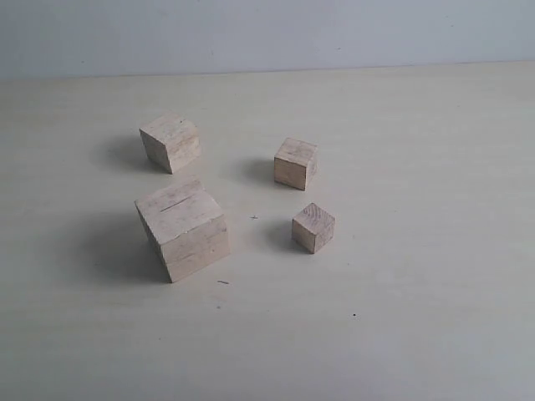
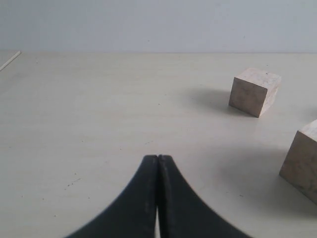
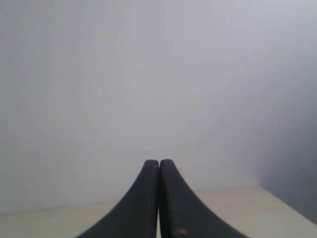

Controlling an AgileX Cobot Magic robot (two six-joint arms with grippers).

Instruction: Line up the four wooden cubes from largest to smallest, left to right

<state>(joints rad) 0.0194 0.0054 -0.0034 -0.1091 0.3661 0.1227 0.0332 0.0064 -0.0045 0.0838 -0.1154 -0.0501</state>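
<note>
You have four pale, unpainted wooden cubes (image 1: 182, 230) (image 1: 170, 142) (image 1: 296, 163) (image 1: 313, 227) on one cream tabletop (image 1: 418, 125). Count two at the frame's left, two at its right.

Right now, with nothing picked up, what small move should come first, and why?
Probably open the left fingers: they are pressed shut on nothing, and the largest cube, which belongs leftmost, stands on that arm's side, ungrasped.
</note>
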